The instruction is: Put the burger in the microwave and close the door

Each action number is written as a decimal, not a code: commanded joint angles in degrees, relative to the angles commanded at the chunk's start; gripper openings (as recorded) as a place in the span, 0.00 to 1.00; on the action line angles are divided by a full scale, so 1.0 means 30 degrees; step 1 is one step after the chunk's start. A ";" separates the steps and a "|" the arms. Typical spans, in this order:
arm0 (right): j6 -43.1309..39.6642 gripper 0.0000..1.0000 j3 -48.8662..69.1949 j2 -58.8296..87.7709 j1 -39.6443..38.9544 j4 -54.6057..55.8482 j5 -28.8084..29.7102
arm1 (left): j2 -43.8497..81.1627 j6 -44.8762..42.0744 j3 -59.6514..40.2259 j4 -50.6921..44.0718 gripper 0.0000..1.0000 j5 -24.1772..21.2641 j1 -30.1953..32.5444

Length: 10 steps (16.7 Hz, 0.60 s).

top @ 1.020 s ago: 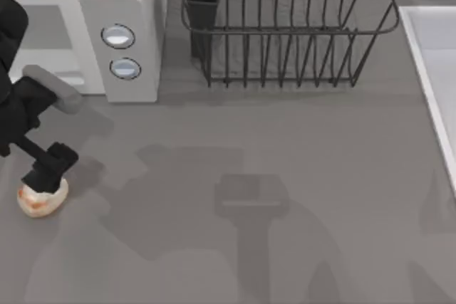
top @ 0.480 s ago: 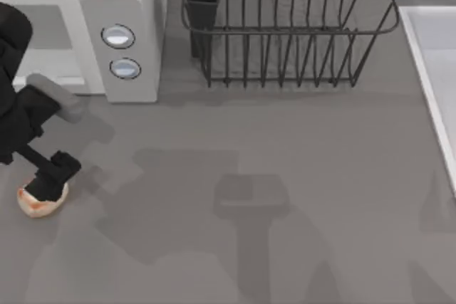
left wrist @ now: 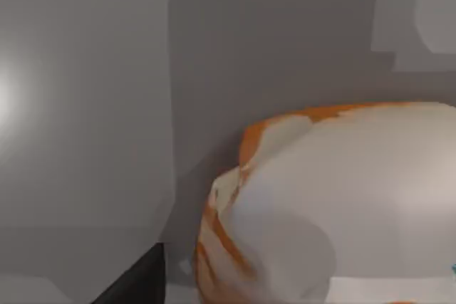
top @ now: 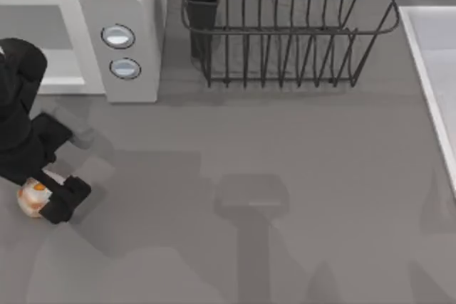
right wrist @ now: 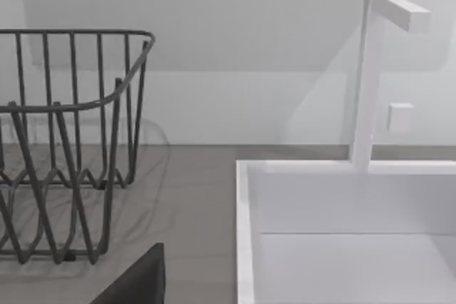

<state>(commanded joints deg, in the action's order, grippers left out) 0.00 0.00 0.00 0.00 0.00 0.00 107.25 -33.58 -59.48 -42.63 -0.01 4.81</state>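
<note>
1. The left gripper (top: 44, 201) of the black AgileX arm is low at the tabletop's left edge, open at the small round cream burger (top: 30, 198) with an orange spot on top.
2. In the left wrist view the burger (left wrist: 335, 204) sits very close, its orange rim showing above the plain grey tabletop (left wrist: 85, 105).
3. Farther back stands the large white boxy microwave (top: 132, 5), its grey cavity open and two round silver-blue knobs on its panel.
4. Beside it, to the right, is a black wire dish rack (top: 285, 26).
5. At the right edge lies a white rectangular sink (right wrist: 342, 233).
</note>
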 joint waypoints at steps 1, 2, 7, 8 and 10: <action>0.0000 1.00 0.0000 0.0000 0.0000 0.0000 0.0000 | 0.0384 -0.0043 0.0039 0.0403 1.00 -0.0006 -0.0037; 0.0000 1.00 0.0000 0.0000 0.0000 0.0000 0.0000 | 0.0743 -0.0086 0.0022 0.0750 1.00 -0.0010 -0.0078; 0.0000 1.00 0.0000 0.0000 0.0000 0.0000 0.0000 | 0.1430 -0.0175 -0.0175 0.1376 1.00 -0.0003 -0.0175; 0.0000 1.00 0.0000 0.0000 0.0000 0.0000 0.0000 | 0.1430 -0.0175 -0.0175 0.1376 1.00 -0.0003 -0.0175; 0.0000 1.00 0.0000 0.0000 0.0000 0.0000 0.0000 | 0.1430 -0.0175 -0.0175 0.1376 0.92 -0.0003 -0.0175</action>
<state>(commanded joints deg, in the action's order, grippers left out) 0.00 0.00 0.00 0.00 0.00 0.00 111.54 -34.10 -60.00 -38.50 -0.02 4.29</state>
